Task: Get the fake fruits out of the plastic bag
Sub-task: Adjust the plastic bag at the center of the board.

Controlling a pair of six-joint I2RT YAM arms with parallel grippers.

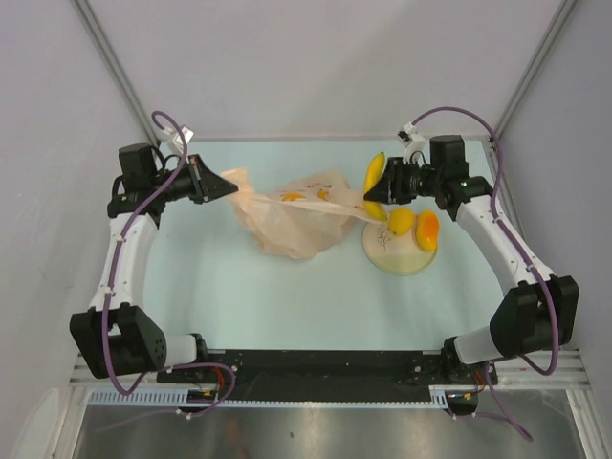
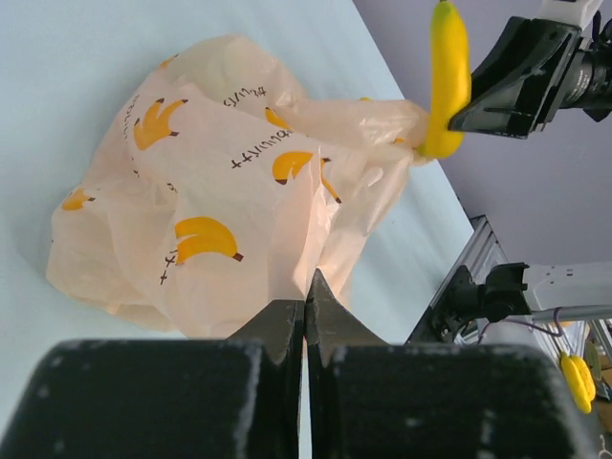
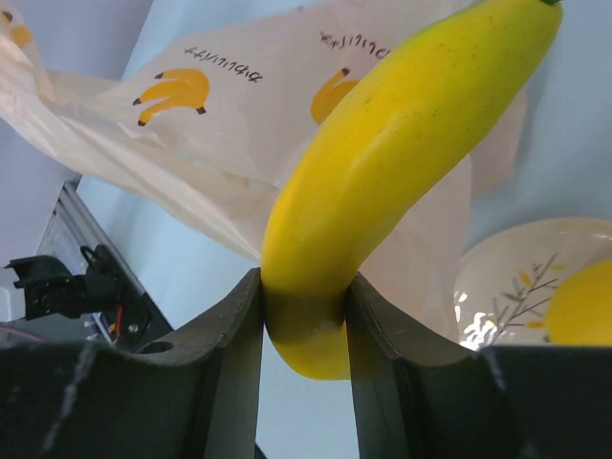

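Note:
The peach plastic bag (image 1: 292, 220) with banana prints hangs stretched between the two arms above the table. My left gripper (image 1: 228, 186) is shut on the bag's left end; in the left wrist view its jaws (image 2: 307, 292) pinch a fold of the bag (image 2: 220, 191). My right gripper (image 1: 373, 188) is shut on a yellow banana (image 1: 375, 170), held upright at the bag's right end. Up close the banana (image 3: 402, 143) sits clamped between the right gripper's (image 3: 304, 306) fingers, with the bag (image 3: 239, 105) behind it. A stretched tip of the bag reaches the banana (image 2: 448, 76).
A round cream plate (image 1: 406, 258) with a twig drawing lies at the right, under the right gripper. A yellow lemon (image 1: 402, 222) and an orange fruit (image 1: 427, 229) rest on it. The plate (image 3: 516, 277) and a yellow fruit (image 3: 583, 316) show in the right wrist view.

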